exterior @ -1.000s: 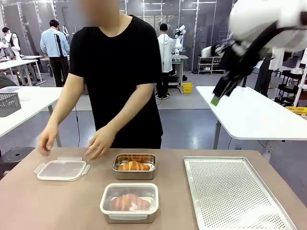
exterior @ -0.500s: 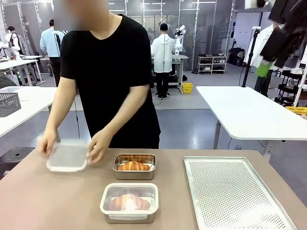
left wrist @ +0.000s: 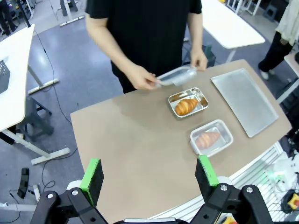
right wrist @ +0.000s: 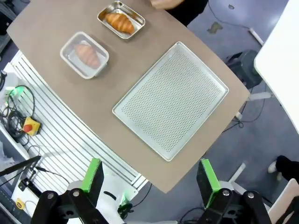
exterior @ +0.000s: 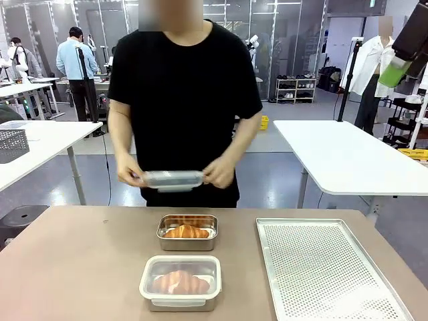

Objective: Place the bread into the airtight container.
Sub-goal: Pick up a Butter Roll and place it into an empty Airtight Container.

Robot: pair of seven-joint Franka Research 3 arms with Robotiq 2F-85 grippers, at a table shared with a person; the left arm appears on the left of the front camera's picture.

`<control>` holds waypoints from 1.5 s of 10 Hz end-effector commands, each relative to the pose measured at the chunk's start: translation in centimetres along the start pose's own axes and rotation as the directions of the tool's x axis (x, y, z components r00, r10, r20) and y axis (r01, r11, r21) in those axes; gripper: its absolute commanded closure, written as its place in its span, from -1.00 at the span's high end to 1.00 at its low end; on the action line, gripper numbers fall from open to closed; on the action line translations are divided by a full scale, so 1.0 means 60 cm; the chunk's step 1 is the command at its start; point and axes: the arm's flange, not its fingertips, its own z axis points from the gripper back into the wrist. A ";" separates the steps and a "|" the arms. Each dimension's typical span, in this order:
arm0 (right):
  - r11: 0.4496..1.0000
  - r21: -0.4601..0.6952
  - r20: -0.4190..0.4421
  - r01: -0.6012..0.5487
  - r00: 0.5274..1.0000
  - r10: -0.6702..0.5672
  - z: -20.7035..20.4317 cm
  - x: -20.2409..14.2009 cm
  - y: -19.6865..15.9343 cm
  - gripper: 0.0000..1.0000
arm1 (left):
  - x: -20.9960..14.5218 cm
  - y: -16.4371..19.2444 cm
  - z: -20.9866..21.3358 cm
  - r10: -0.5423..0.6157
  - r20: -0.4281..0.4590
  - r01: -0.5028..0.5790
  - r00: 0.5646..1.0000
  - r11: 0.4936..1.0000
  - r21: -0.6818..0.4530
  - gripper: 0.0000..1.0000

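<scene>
A croissant (exterior: 186,231) lies in an open steel container (exterior: 163,239) at the table's middle. Nearer to me, a second steel container (exterior: 148,291) holds another croissant (exterior: 179,282) under a clear lid. The person holds a loose clear lid (exterior: 172,179) in both hands, in the air just beyond the open container. My left gripper (left wrist: 148,175) hangs open high above the table's near-left side; below it is bare tabletop. My right gripper (right wrist: 149,176) is open too, high over the table's right corner; one green pad (exterior: 394,71) is at the top right.
A perforated metal tray (exterior: 328,267) covers the right part of the table, tray (right wrist: 171,99) lying bare. The left half of the brown tabletop (exterior: 73,267) has free room. A white table (exterior: 348,157) stands behind on the right.
The person lifted the loose lid off the table's left side and now holds it in both hands at the middle. My right arm rose away to the upper right.
</scene>
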 end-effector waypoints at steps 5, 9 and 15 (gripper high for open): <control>1.000 0.000 0.000 0.000 1.000 0.000 0.000 0.000 0.000 1.00 | 0.001 -0.001 0.000 -0.002 0.001 0.002 1.000 1.000 -0.001 1.00; 1.000 0.000 0.000 0.000 1.000 0.000 0.000 0.000 0.000 1.00 | 0.001 -0.001 0.000 -0.002 0.001 0.002 1.000 1.000 -0.001 1.00; 1.000 0.000 0.000 0.000 1.000 0.000 0.000 0.000 0.000 1.00 | 0.001 -0.001 0.000 -0.002 0.001 0.002 1.000 1.000 -0.001 1.00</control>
